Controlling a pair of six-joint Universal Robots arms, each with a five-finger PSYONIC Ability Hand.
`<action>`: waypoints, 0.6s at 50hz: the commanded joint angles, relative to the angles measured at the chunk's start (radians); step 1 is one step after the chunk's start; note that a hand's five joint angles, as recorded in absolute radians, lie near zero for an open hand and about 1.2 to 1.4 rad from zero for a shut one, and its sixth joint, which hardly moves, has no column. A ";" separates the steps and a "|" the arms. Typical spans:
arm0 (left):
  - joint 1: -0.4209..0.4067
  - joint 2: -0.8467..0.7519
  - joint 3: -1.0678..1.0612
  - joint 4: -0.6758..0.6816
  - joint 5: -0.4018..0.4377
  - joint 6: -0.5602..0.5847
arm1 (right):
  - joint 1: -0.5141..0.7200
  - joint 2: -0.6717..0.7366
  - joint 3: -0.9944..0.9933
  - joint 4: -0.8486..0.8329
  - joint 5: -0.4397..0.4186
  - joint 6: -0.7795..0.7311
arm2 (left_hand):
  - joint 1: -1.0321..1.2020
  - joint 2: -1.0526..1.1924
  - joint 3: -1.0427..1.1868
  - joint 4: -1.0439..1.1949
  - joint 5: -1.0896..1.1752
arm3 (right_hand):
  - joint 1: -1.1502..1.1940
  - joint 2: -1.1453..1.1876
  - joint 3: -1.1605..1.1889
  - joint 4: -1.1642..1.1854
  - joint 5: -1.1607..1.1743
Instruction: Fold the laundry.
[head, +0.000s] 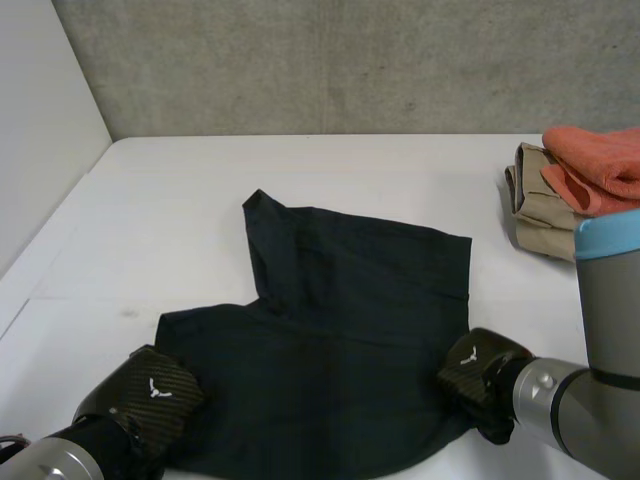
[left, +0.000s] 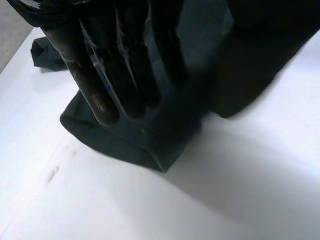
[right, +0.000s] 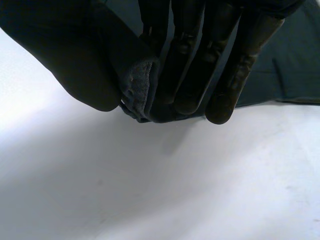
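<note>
A dark navy garment (head: 340, 300) lies spread on the white table (head: 180, 200), with one part reaching toward the far left. My left hand (head: 150, 395) sits at its near left corner. In the left wrist view its straight fingers (left: 95, 90) rest over the folded corner (left: 130, 145), which lies on the table. My right hand (head: 475, 365) is at the garment's near right edge. In the right wrist view its fingers (right: 225, 95) and thumb (right: 75, 65) pinch a bunched fold of the edge (right: 137, 90) just above the table.
A folded beige cloth (head: 540, 205) with an orange cloth (head: 600, 165) on top sits at the table's right side, beside my right arm. A grey wall runs along the back and a white wall along the left.
</note>
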 joint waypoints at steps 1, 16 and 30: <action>-0.016 -0.009 0.069 -0.007 0.006 0.084 | 0.000 0.007 0.028 -0.084 -0.002 -0.028 | -0.512 -0.601 -0.622 -0.627 -0.592 | 0.399 0.223 0.213 0.205 0.233; 0.065 -0.326 0.430 0.480 0.214 0.117 | -0.002 0.013 0.089 -0.230 -0.008 -0.022 | -0.415 -0.504 -0.525 -0.530 -0.495 | 0.399 0.223 0.213 0.205 0.233; 0.117 -0.922 0.858 0.519 0.683 0.264 | -0.029 0.031 0.126 -0.298 -0.008 -0.022 | -0.122 -0.210 -0.232 -0.237 -0.201 | 0.399 0.223 0.213 0.205 0.233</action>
